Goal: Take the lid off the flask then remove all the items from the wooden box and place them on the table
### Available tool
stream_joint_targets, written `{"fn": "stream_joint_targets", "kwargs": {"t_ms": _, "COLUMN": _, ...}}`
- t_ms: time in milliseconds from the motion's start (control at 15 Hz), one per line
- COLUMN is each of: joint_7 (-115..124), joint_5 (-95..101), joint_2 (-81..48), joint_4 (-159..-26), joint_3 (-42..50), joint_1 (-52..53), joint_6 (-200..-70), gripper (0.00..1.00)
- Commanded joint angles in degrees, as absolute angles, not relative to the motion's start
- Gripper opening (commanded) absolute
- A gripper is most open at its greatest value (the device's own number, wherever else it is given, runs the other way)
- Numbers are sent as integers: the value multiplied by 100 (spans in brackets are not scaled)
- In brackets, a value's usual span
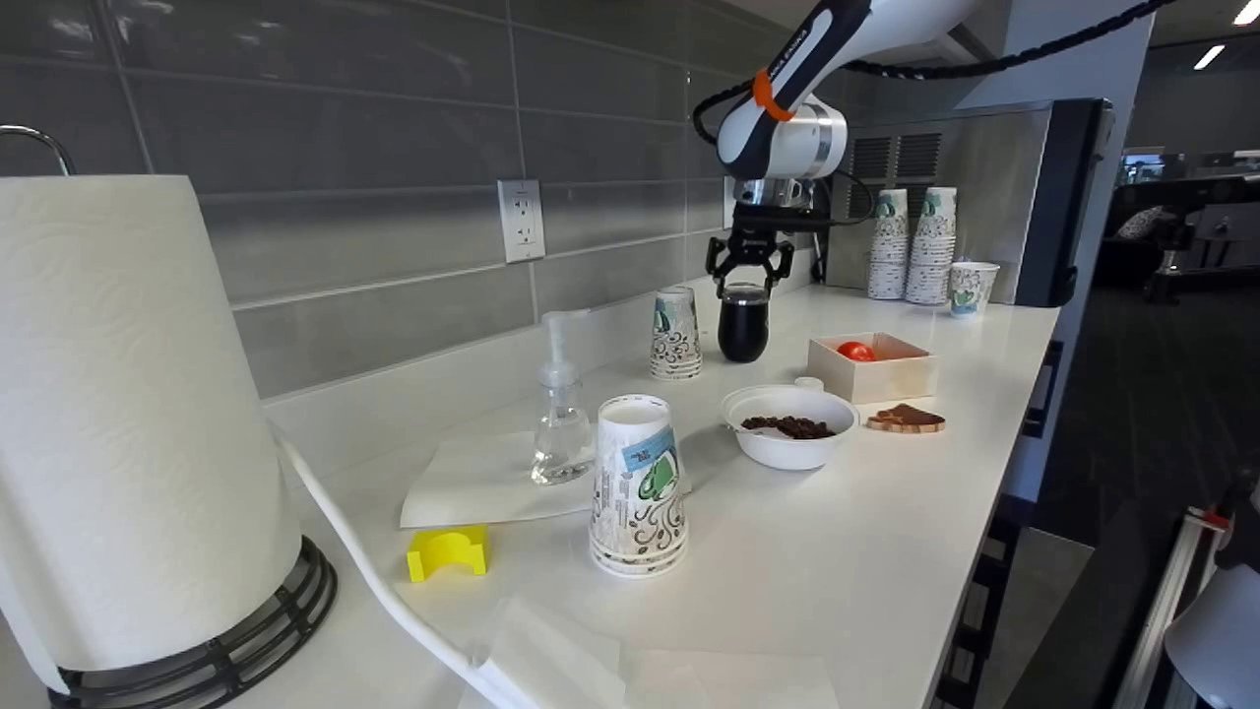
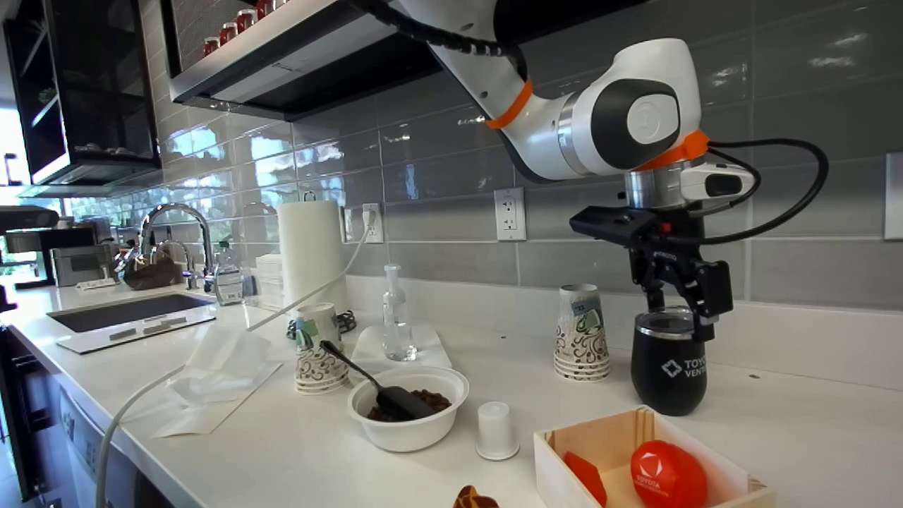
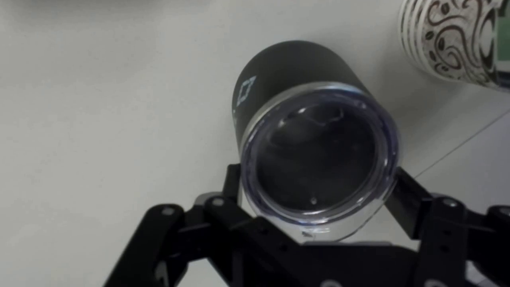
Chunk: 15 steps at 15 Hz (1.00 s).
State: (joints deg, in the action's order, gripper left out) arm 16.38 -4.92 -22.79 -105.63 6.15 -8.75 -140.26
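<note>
The black flask (image 2: 669,374) stands upright on the white table (image 1: 837,551), its clear round lid (image 3: 318,159) on top. My gripper (image 3: 317,183) comes down over it, one finger against each side of the lid's rim. In both exterior views the fingers straddle the flask's top. Nearby is the pale wooden box (image 1: 871,379). Inside it, an exterior view shows a red rounded item (image 2: 667,474) and a red flat item (image 2: 584,476); part of the box is cut off there.
Upturned paper cups (image 2: 582,331) stand close beside the flask, by the backsplash. A white bowl (image 2: 409,437) with brown bits and a black spoon, a small white cup (image 2: 496,430) and a brown toast-shaped piece (image 1: 906,418) lie around the box. Tall cup stacks (image 1: 911,246) stand behind.
</note>
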Motion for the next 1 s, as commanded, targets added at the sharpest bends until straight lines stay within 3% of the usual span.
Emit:
{"fn": "stream_joint_targets", "kwargs": {"t_ms": 0, "joint_7": 1572, "joint_5": -629, "joint_2": -2149, "joint_4": -10508, "joint_3": 676, "joint_1": -837, "joint_6": -13897, "gripper": 63}}
{"fn": "stream_joint_targets", "kwargs": {"t_ms": 933, "joint_7": 1758, "joint_5": -467, "joint_2": -2244, "joint_4": -10521, "joint_3": 742, "joint_1": -685, "joint_6": -13749, "gripper": 63}}
